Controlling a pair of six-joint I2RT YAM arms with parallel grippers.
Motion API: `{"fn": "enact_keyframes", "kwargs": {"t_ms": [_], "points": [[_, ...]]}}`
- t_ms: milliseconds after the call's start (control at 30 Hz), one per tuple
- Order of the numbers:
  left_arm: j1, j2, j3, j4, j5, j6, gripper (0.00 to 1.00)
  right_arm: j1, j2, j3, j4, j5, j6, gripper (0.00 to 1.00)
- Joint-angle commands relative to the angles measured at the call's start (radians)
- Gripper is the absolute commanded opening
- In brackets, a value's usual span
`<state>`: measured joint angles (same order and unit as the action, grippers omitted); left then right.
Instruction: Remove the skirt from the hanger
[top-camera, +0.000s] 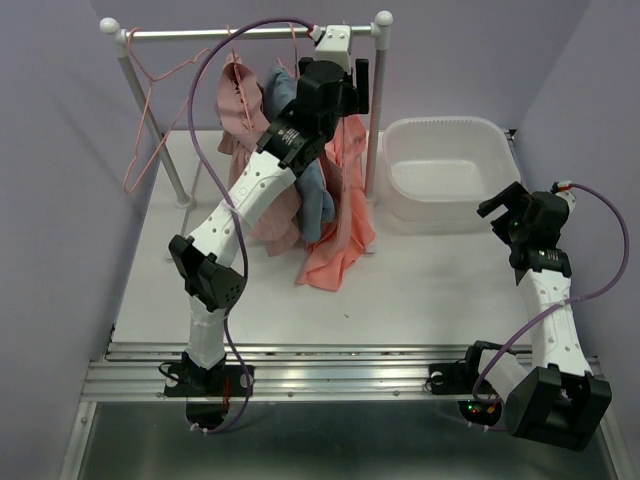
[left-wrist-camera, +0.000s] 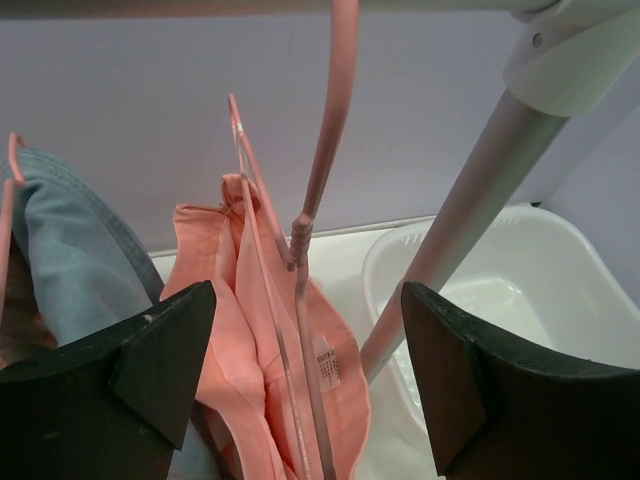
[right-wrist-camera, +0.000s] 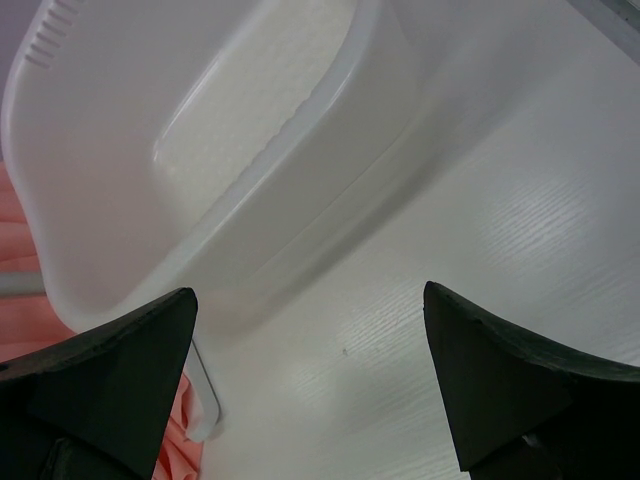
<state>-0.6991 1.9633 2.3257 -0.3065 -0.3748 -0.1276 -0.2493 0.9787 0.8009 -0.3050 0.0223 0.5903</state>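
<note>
Skirt was seen hung on the rack: peach fabric on a pink hanger, hooked over the rail close to the right post. Its lower end was draped onto the table. A denim garment was hung just beside it on the left. A dusty-pink garment was hung further left, and an empty hanger near the rail's far left end.

Left gripper was raised to rail height at the skirt's hanger. In the left wrist view its fingers were spread wide. The hanger neck and the skirt's top edge with its label were framed between them, with nothing clamped. Whether either pad touched fabric could not be told.

Right gripper was held low over the table, just beside the white tub and well apart from the rack. Its fingers were spread wide with nothing held. Tub wall and bare table were seen through the gap, plus a strip of peach fabric at the left edge of that view.
</note>
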Motion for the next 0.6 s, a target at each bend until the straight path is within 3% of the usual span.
{"fn": "enact_keyframes", "kwargs": {"t_ms": [0, 67, 100, 200, 400, 567], "points": [[0.000, 0.003, 0.049, 0.060, -0.022, 0.020, 0.79, -0.001, -0.009, -0.012, 0.049, 0.021, -0.017, 1.00], [0.000, 0.014, 0.058, 0.058, -0.027, 0.017, 0.72, -0.001, -0.011, -0.012, 0.049, 0.019, -0.018, 1.00], [0.000, 0.020, 0.061, 0.060, -0.038, 0.014, 0.57, -0.001, -0.009, -0.014, 0.049, 0.021, -0.018, 1.00], [-0.002, 0.020, 0.063, 0.067, -0.042, 0.014, 0.34, -0.001, -0.011, -0.014, 0.049, 0.024, -0.020, 1.00], [-0.036, 0.013, 0.055, 0.113, -0.148, 0.049, 0.00, -0.001, -0.002, -0.011, 0.047, 0.034, -0.021, 1.00], [-0.054, 0.008, 0.058, 0.176, -0.191, 0.105, 0.00, -0.001, -0.005, -0.011, 0.046, 0.034, -0.029, 1.00]]}}
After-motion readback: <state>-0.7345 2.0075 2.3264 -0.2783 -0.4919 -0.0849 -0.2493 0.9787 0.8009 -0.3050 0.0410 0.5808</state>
